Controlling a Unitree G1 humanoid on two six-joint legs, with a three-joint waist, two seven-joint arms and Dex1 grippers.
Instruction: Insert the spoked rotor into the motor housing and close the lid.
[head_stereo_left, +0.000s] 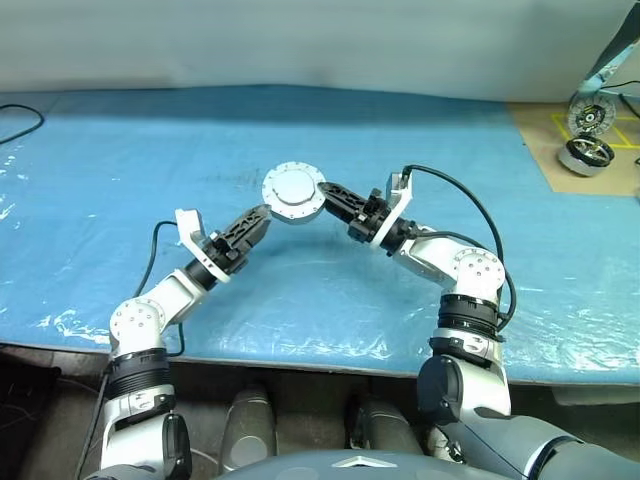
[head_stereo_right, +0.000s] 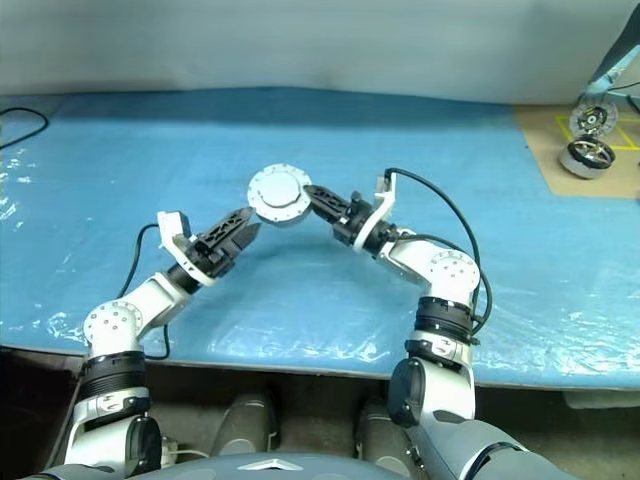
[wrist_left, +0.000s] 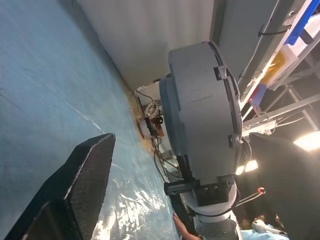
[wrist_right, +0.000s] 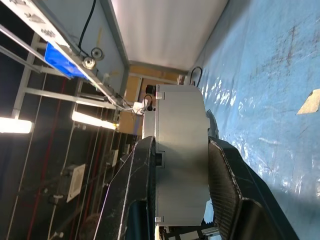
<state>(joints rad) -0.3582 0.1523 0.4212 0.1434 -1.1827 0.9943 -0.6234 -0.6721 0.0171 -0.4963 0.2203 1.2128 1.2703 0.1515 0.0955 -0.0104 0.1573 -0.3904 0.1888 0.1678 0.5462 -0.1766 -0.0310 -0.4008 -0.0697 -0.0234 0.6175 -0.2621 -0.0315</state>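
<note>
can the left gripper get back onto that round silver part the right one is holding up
Probably yes. The left gripper is open, its tips just beside the round silver part's rim, with nothing between them. The right gripper clamps the opposite side, so the near rim is free; a short move looks enough.

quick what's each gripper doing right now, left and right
Left gripper: open, holding nothing, close beside the round silver motor housing.
Right gripper: shut on the motor housing, holding it above the blue table.
</note>
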